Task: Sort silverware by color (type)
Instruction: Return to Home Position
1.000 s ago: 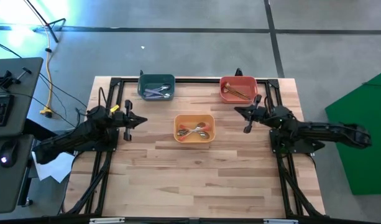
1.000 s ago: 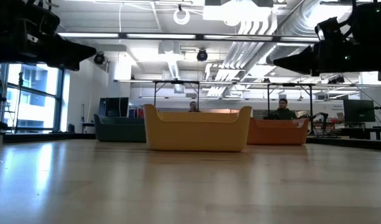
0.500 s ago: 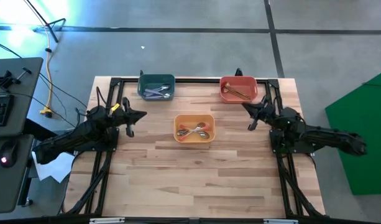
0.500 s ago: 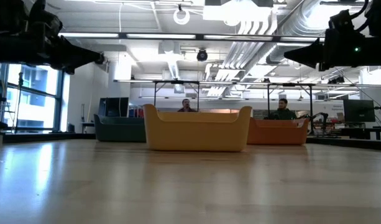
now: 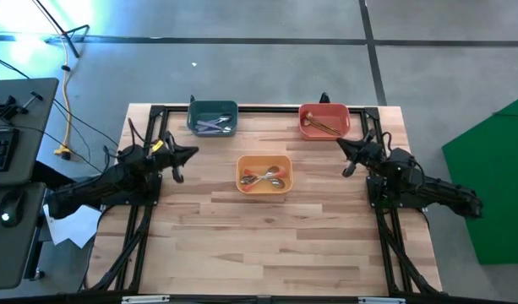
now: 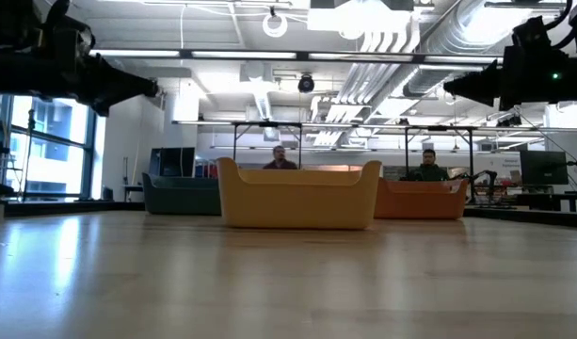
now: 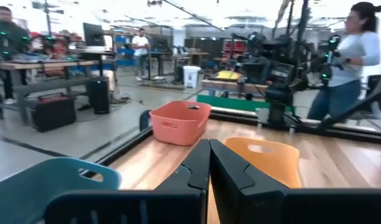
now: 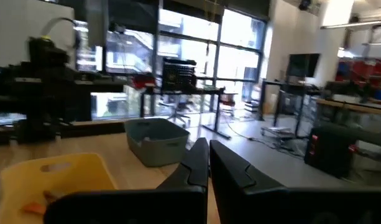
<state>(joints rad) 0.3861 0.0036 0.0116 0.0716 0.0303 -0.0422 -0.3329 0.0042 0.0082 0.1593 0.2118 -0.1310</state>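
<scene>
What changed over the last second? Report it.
The right gripper drew back toward the right edge of the table; the left gripper shifted only slightly. Both have their jaws shut on nothing. The teal bin, yellow bin, red bin and their spoons stayed put.

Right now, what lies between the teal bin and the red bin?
Nothing. In the high view, the table between the teal bin and the red bin is bare wood. The yellow bin stands off that line, toward the table's middle.
</scene>
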